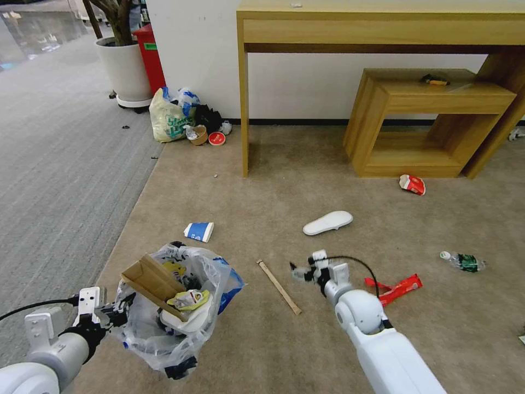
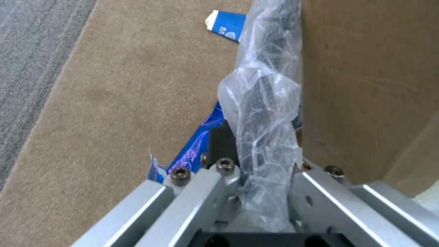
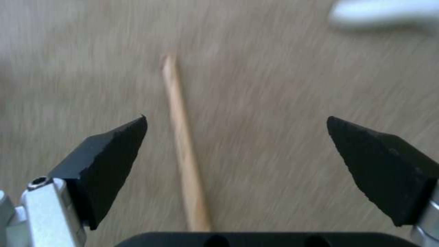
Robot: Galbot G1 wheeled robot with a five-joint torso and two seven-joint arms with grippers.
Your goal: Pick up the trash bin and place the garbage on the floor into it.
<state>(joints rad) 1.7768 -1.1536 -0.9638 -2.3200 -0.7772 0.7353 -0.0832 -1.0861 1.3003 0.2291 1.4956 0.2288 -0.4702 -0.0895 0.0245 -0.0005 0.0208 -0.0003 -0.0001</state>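
The trash bin (image 1: 180, 350), black and lined with a crinkly clear bag, hangs low on the left, holding cardboard (image 1: 153, 279), a white insole and a wrapper. My left gripper (image 1: 123, 311) is shut on its bag-covered rim (image 2: 263, 120), next to the cardboard (image 2: 366, 85). My right gripper (image 1: 302, 271) is open well above the carpet, and the wooden stick (image 3: 180, 137) lies on the floor (image 1: 262, 186) between its fingertips (image 3: 116, 144). Garbage on the floor: the stick (image 1: 279, 286), a blue-white cup (image 1: 198, 231), a white insole (image 1: 328, 222), a red wrapper (image 1: 402, 288), a plastic bottle (image 1: 464, 261) and a red-white wrapper (image 1: 412, 184).
A wooden desk (image 1: 243, 98) and a low wooden shelf (image 1: 426, 120) stand against the far wall. A yellowish-green tied bag (image 1: 168, 117) with cups sits by the desk leg, near a plant pot (image 1: 124, 68). Grey striped carpet (image 1: 54, 164) borders the left.
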